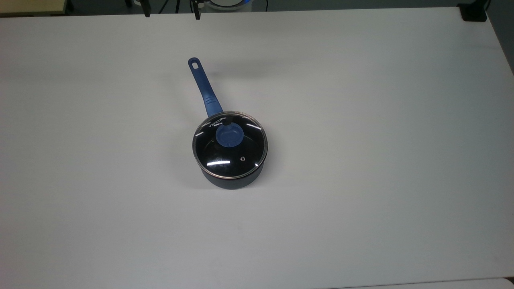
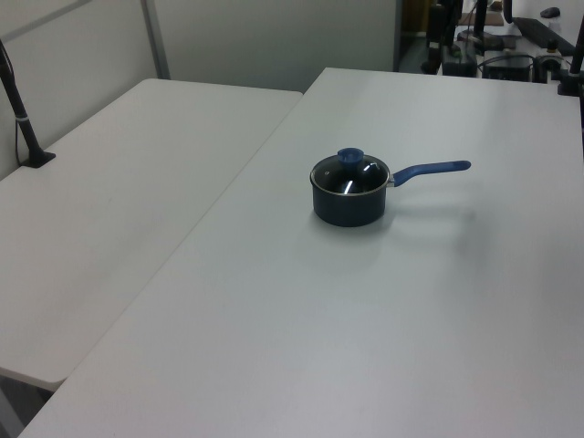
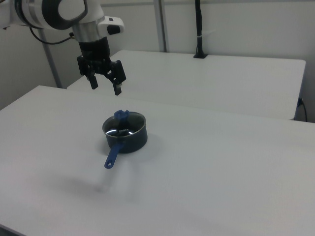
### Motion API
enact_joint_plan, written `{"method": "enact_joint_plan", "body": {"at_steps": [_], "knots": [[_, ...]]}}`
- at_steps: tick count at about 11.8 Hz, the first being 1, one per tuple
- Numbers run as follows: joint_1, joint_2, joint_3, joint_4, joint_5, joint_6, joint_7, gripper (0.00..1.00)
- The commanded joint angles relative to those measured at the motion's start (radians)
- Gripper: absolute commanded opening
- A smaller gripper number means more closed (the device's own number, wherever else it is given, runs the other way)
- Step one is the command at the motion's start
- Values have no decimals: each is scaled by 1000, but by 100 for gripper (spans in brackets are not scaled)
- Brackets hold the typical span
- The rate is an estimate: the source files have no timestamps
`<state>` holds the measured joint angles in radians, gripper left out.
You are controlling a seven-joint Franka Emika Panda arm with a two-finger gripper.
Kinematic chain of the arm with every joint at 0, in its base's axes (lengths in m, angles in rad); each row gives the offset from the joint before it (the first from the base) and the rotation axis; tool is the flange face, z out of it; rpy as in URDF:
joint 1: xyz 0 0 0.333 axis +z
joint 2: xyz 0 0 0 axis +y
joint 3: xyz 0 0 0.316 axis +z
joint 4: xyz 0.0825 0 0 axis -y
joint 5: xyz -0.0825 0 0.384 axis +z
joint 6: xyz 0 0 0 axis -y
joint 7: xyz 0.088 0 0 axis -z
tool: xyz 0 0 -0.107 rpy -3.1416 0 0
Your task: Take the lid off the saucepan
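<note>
The saucepan [image 1: 233, 176] [image 2: 347, 208] [image 3: 130, 140] is a small dark pot standing on the white table, its long blue handle [image 1: 204, 88] [image 2: 431, 170] [image 3: 111, 157] pointing toward the top view's upper left. The glass lid [image 1: 225, 154] [image 2: 360, 181] [image 3: 123, 129] sits closed on it, with a blue knob [image 1: 229, 135] [image 2: 349, 157] [image 3: 119, 115] at its centre. In the right view my gripper [image 3: 105, 86] hangs in the air above and to the left of the pot, open, with nothing between its black fingers [image 3: 118, 88].
A second white table [image 2: 100, 201] [image 3: 221, 78] adjoins this one. A black post [image 2: 23, 119] [image 3: 199, 29] is clamped to it. Dark equipment [image 1: 474, 12] sits at the table's far corner in the top view.
</note>
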<state>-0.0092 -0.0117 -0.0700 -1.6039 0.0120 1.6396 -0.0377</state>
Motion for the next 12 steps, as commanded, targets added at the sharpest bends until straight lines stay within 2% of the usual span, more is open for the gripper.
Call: {"method": "enact_joint_plan", "body": {"at_steps": [1, 8, 10, 11, 12], "knots": [[8, -5, -14, -8, 20, 16, -27, 100], [-1, -4, -14, -7, 19, 19, -33, 100], [3, 53, -7, 10, -19, 25, -25, 100], [11, 99, -4, 39, -24, 58, 8, 100], [21, 154, -1, 51, -27, 125, 188, 99]]}}
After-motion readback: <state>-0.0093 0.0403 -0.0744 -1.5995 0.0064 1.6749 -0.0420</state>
